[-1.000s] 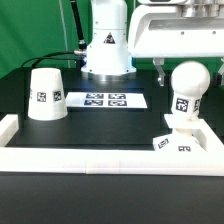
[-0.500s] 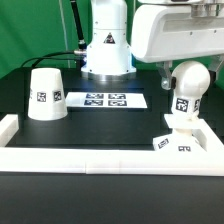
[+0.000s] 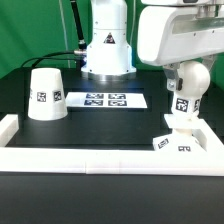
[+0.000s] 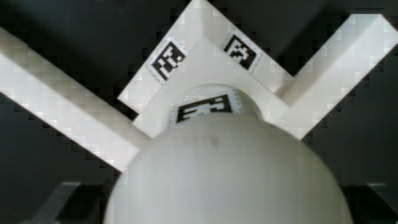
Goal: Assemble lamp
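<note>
Exterior view shows the bulb (image 3: 184, 100) standing upright on the square base (image 3: 172, 142). Both sit to the exterior view's right of the marker board (image 3: 105, 100), tucked into the corner of the white fence (image 3: 100, 156) that rims the black surface (image 3: 100, 130). The gripper (image 3: 187, 76) hangs over the bulb's round top, one dark finger on either side of the dome. Whether a pad touches the plastic is hard to tell from here. The wrist view looks down over the dome, with the base's tagged corner beyond it, between the fence's two arms. The shade (image 3: 44, 93) stands on its wide end to the exterior view's left of the marker board, well apart from the other parts.

I judge the step in hand to be the grasp on the bulb, probably to screw it home in the base. The next move calls for jaws closed squarely across the dome, centred so the round plastic cannot slip out. The turn that follows should not drag the base from its corner. The shade comes after.
</note>
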Controlling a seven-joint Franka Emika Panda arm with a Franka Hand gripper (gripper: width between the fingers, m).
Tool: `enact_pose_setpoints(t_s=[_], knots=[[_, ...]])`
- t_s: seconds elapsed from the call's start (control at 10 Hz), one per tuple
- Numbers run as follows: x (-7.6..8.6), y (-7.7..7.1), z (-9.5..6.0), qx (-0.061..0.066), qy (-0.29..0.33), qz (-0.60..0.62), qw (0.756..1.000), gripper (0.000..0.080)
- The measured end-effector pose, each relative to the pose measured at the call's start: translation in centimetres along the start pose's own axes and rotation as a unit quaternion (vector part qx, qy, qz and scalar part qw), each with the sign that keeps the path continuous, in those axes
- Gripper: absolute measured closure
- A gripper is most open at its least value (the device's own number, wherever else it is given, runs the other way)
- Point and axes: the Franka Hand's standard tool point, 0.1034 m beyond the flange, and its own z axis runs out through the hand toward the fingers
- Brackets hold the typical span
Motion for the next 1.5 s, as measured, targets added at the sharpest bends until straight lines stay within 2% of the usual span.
enact_pose_setpoints(t_s=[0.3, 0.4, 0.5, 0.6, 0.8, 1.2, 1.3, 1.5], knots=[[-0.01, 0.02, 0.00, 0.000, 0.000, 0.016, 1.000, 0.0222], [-0.09, -0.02, 0.01, 0.004, 0.006, 0.081, 0.997, 0.0222], [-0.36, -0.06, 0.05, 0.002, 0.014, 0.162, 0.987, 0.0220], [-0.50, -0.11, 0.05, 0.006, 0.018, 0.223, 0.975, 0.0220], [-0.52, -0.03, 0.05, 0.009, 0.018, 0.291, 0.957, 0.0220], [-0.60, 0.10, 0.06, 0.014, 0.017, 0.427, 0.904, 0.0220], [-0.71, 0.26, 0.10, 0.021, 0.021, 0.490, 0.871, 0.0220], [-0.86, 0.17, 0.10, 0.027, 0.019, 0.577, 0.816, 0.0220]])
